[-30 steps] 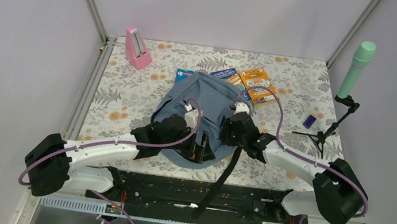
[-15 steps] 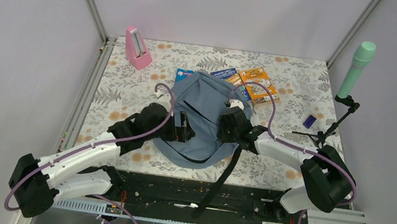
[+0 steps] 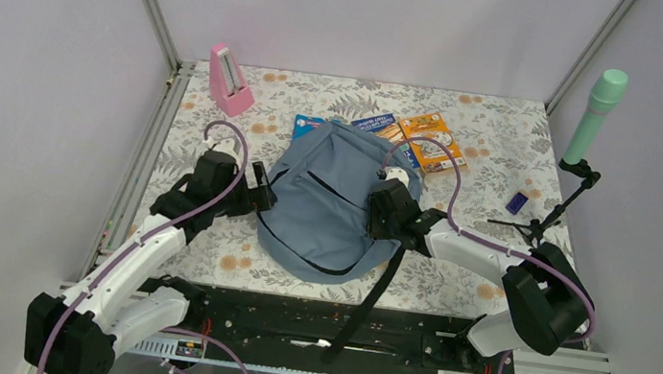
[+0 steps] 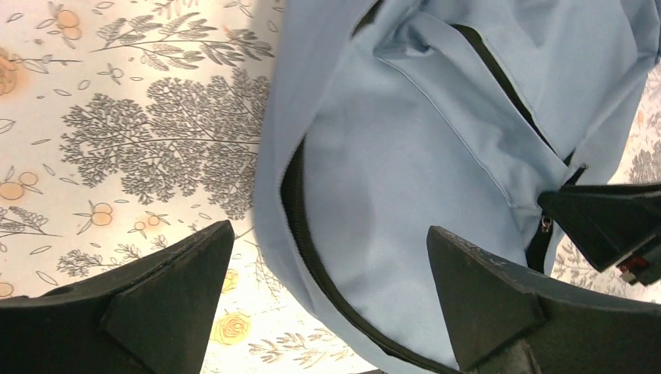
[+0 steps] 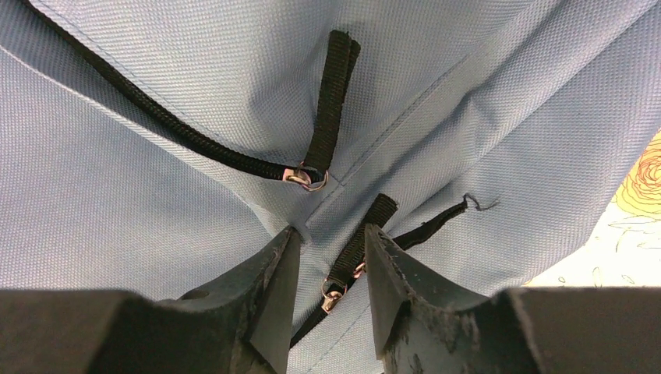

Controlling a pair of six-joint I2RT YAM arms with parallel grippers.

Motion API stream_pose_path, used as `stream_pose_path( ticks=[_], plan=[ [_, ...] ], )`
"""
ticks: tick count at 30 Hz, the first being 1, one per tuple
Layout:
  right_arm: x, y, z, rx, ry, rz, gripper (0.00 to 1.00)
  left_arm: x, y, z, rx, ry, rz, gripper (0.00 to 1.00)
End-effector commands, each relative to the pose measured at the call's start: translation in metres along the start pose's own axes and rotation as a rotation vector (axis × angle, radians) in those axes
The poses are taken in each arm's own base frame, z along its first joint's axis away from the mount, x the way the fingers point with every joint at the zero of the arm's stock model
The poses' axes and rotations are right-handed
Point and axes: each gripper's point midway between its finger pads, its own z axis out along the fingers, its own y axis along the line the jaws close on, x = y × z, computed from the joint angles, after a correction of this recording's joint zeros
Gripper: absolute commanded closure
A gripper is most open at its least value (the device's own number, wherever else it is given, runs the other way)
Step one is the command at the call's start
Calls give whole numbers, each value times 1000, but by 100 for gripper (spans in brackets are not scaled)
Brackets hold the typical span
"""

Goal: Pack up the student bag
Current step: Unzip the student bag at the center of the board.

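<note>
Since a second ago: seeing left claw (image 3: 261, 188) swung off the top of the student bag (image 3: 324, 215) and out to its left edge, right claw barely moved, bag lying flatter.

Near to far. Spotting a black strap (image 3: 377, 290) trailing from the bag over the near edge of the table (image 3: 230, 268); lower end lost against the dark rail between the arm bases. Reading left claw as fully apart, clamped on nothing, just beside the bag's left side, about level with the main zipper opening (image 4: 300, 234). From its wrist view, seeing that opening gape a little; inside dark, contents impossible to make out. Also a black wedge (image 4: 604, 222) at the frame's right edge, cut off, can't identify.

Finding right claw (image 3: 386, 215) nose-down on the bag's right side, hiding the fabric under it from above. From its wrist view: jaws a narrow gap apart, a black pull tab (image 5: 355, 249) lying loose in the gap, nothing pinched. Second pull tab (image 5: 331, 101) just beyond, free.

Bag itself at table centre, flat on the floral cover. Behind it, at or under the far rim: blue booklet (image 3: 382, 123) and orange booklet (image 3: 434, 141), partly covered, print unreadable. Far left, pink metronome (image 3: 228, 82) upright. Far right, small blue item (image 3: 516, 203), too small to name, beside a tripod (image 3: 540, 229) carrying a green cylinder (image 3: 599, 106).
</note>
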Motion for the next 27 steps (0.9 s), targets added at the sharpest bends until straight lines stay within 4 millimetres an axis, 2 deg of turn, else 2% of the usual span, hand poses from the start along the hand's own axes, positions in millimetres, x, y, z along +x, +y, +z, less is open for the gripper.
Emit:
stream_pose_path(
  ticks=[1,5,11,13,22,25,27],
  plan=[
    [-8,-11,-8,62,-14,-22,57,0,4,4,32,7,-19,1],
    [-9,-12,-7,67,-16,-33,58,5,3,12,67,17,-62,1],
    [-4,-15,-2,85,7,-29,70,5,-1,19,112,17,-92,1],
    [-4,-14,-6,82,4,-17,70,4,-3,20,128,16,-96,3],
    [-15,-10,-30,41,-39,2,57,5,-7,25,155,17,-115,27],
    [-16,-14,-32,54,-50,5,51,7,-4,26,146,21,-116,32],
    [-15,-17,-30,61,-42,1,51,9,-2,27,137,24,-118,35]
  ],
)
